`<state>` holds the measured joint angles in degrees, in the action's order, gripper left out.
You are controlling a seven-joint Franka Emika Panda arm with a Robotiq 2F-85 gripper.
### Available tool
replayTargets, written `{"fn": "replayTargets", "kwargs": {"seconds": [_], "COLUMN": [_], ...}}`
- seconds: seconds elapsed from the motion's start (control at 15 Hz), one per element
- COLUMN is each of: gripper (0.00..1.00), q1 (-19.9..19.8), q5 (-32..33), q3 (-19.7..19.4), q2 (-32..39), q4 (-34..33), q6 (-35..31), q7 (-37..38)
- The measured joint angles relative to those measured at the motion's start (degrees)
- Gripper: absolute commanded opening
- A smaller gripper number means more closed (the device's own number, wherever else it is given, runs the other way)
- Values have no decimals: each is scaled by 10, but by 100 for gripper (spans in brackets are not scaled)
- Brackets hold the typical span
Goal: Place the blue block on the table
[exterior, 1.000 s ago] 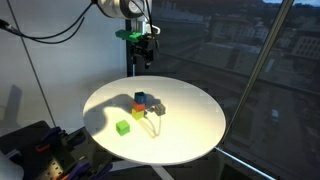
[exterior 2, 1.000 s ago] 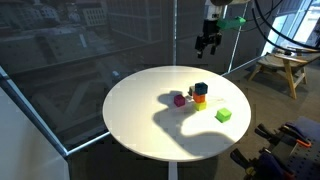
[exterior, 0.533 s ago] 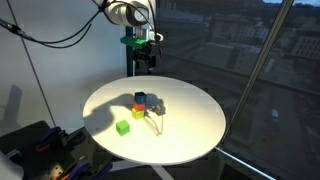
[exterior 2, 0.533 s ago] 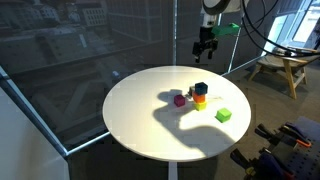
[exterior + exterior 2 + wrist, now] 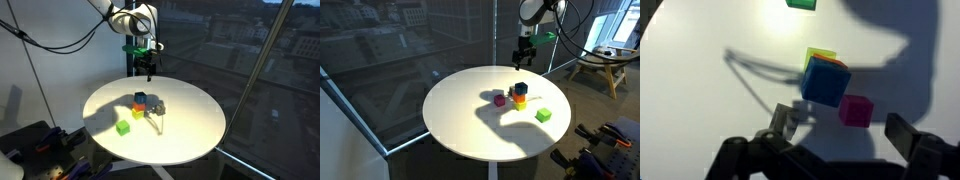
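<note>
Near the middle of the table (image 5: 460, 115), the blue block (image 5: 825, 80) is seen stacked on an orange block (image 5: 818, 56). It is judged light, rigid and smooth; opposite side faces are best pinched. The fingers (image 5: 910, 135) are spread apart, empty.

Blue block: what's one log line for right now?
tool: open, empty, in the air | blue block: atop orange block, not held | step: not yet on table

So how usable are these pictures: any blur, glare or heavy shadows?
Wrist view: soft focus, the blue block smeared at its edges, dark shadow across the upper right. In both exterior views: a broad shadow lies on the table beside the blocks.
</note>
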<state>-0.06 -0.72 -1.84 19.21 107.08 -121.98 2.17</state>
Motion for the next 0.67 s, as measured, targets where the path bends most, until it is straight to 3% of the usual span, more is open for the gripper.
{"fn": "replayTargets", "kwargs": {"seconds": [0.67], "gripper": [100], "q1": [0], "q5": [0], "q3": [-2], "q2": [15], "q4": [-2], "q6": [-1], "q7": [0]}}
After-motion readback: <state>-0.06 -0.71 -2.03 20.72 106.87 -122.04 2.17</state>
